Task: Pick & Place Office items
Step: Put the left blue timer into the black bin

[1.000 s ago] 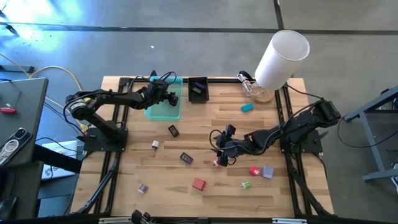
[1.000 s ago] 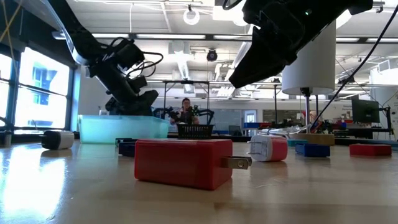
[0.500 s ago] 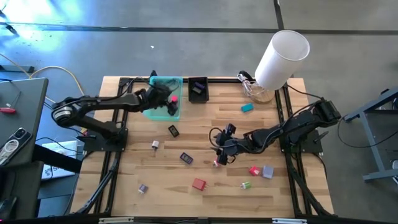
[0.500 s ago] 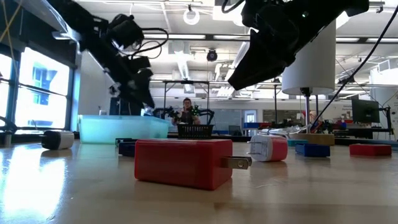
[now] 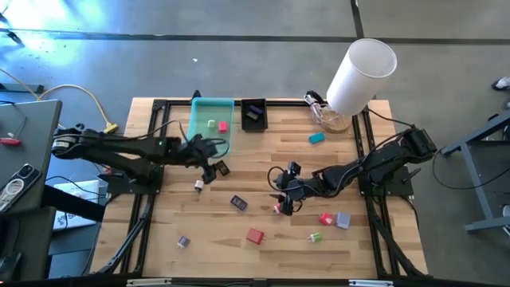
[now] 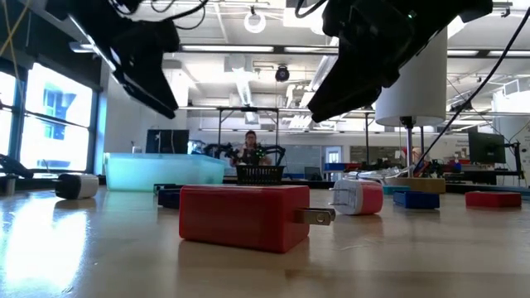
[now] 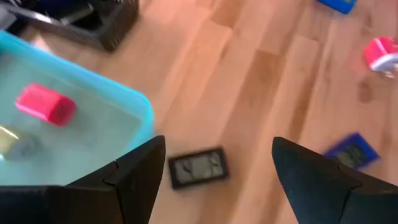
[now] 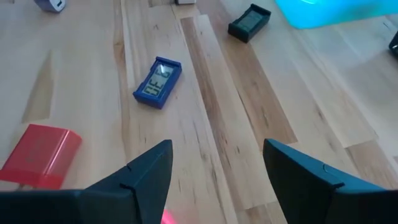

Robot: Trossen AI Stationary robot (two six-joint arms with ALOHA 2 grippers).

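Two pieces, pink [image 5: 224, 125] and green [image 5: 211, 124], already lay in translucent teal plastic tray [image 5: 197, 119] | left tool [image 5: 209, 165] spread, empty, above small black rectangular display piece [image 7: 198, 167] on wooden surface [image 5: 263, 191] | right tool [image 5: 280, 201] parted over pink piece [image 5: 277, 209] | next, judged: descend, clench, carry to tray

A wood-plank table [image 5: 263, 183] stands on a grey concrete floor [image 5: 239, 68], with a dark side table [image 5: 24, 151] at nine o'clock. Beyond it, ceiling lights [image 6: 255, 21] hang over an open workshop, with a bright window [image 6: 51, 116] and a seated person [image 6: 249, 147].
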